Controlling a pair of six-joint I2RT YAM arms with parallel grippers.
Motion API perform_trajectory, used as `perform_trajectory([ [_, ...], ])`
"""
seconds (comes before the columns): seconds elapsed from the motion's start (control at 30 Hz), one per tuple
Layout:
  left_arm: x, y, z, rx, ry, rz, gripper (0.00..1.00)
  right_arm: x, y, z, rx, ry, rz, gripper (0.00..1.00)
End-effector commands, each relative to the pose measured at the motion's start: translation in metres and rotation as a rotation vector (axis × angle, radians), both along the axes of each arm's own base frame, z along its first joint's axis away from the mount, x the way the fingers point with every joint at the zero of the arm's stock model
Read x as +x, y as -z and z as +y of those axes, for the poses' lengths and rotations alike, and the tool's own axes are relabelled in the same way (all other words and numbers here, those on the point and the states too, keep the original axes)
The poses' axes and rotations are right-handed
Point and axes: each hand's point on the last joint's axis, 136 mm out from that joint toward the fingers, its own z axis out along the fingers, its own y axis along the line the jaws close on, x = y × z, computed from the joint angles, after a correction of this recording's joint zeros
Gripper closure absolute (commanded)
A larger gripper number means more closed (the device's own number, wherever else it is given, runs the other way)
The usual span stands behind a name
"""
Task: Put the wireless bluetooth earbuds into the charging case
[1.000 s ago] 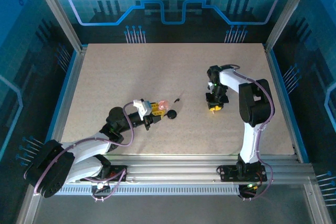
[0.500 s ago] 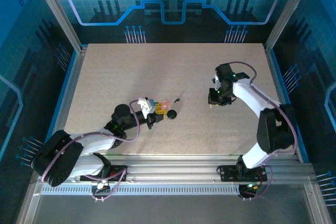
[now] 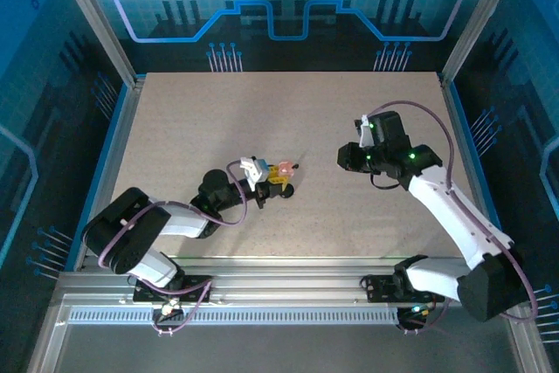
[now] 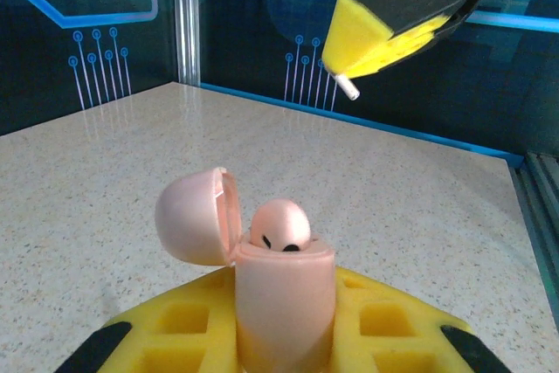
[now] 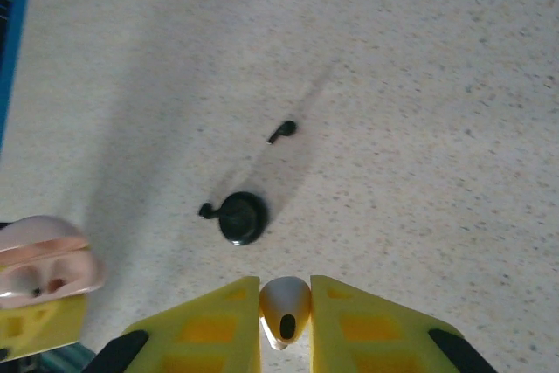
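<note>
Now: L gripper [image 3: 278, 172] is clamped on the pink charging case [image 4: 284, 294], low center of L wrist view, case upright betw. the yellow fingers, lid [image 4: 194, 217] hinged open to the left. We see one earbud [image 4: 278, 226] seated in the case, rounded head up. R gripper [image 3: 349, 157] is closed on the second earbud [image 5: 285, 307], pinched betw. its yellow pads at bottom center of R wrist view; the stem pokes out at upper right of L wrist view. Top view: case just left of center, R gripper right of center, apart from it. Black round piece [image 5: 243, 217] and small black bit [image 5: 281, 132] lie on table [image 3: 218, 120] near the case.
</note>
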Motion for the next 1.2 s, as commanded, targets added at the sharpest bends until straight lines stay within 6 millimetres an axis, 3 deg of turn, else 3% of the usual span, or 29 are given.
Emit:
perform_trajectory([
  [0.0, 0.002, -0.028, -0.006, -0.075, 0.005, -0.083, 0.84, -0.006, -0.028, 0.019, 0.097, -0.044, -0.097, 0.81],
  [0.23, 0.002, -0.033, -0.006, -0.086, 0.003, -0.108, 0.84, -0.022, -0.067, 0.036, 0.196, -0.106, -0.235, 0.81],
  [0.47, -0.001, -0.040, -0.009, -0.094, 0.019, -0.134, 0.84, -0.029, -0.088, 0.050, 0.283, -0.125, -0.311, 0.80],
  [0.73, -0.003, -0.054, -0.007, -0.116, 0.013, -0.161, 0.84, -0.029, -0.096, 0.074, 0.350, -0.158, -0.360, 0.80],
  [1.17, -0.003, -0.075, -0.005, -0.160, 0.009, -0.188, 0.84, -0.029, -0.089, 0.110, 0.390, -0.202, -0.360, 0.79],
])
